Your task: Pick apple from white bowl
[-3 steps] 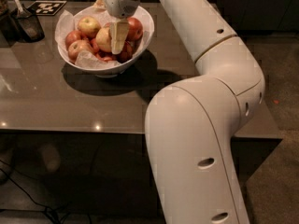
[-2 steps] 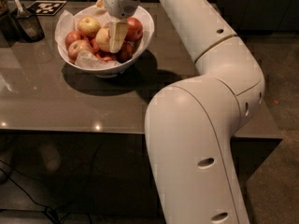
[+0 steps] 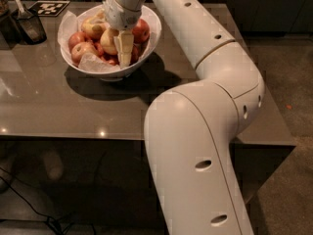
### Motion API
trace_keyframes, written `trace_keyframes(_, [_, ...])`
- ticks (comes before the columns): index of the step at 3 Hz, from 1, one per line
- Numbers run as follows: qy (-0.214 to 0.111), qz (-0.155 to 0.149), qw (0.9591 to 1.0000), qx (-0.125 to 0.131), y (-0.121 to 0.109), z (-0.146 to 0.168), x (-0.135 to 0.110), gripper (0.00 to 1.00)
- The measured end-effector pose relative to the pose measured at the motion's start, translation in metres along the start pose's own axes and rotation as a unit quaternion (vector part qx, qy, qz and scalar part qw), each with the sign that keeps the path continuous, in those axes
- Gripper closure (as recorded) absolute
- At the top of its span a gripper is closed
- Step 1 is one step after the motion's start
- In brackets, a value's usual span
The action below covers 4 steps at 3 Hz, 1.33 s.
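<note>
The white bowl stands on the grey table at the back left, lined with crumpled white paper and piled with apples. My gripper points down into the middle of the pile. The large pale yellow apple lies right against the gripper's left side, partly hidden by it. A smaller yellow-green apple lies behind it. Deep red apples lie to the right and left.
The white arm reaches from the front right over the table to the bowl. A dark cup holding a utensil stands left of the bowl. A black-and-white marker tag lies at the back edge.
</note>
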<state>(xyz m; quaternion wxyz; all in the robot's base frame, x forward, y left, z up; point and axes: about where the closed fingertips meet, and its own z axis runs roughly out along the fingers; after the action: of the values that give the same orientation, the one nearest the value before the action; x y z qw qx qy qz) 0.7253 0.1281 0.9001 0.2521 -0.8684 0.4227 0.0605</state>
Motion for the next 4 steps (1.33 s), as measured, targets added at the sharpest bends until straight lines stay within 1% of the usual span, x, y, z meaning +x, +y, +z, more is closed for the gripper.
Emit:
trace_keyframes(1, [-0.003,-0.017,0.9998,-0.005,-0.0003,0.0053,-0.0013,0.23])
trace_keyframes(2, [-0.003,-0.017,0.9999,-0.003,-0.0027,0.0038,-0.0024,0.45])
trace_keyframes(4, [-0.003,-0.017,0.9999,-0.003,-0.0028,0.0035,-0.0025,0.93])
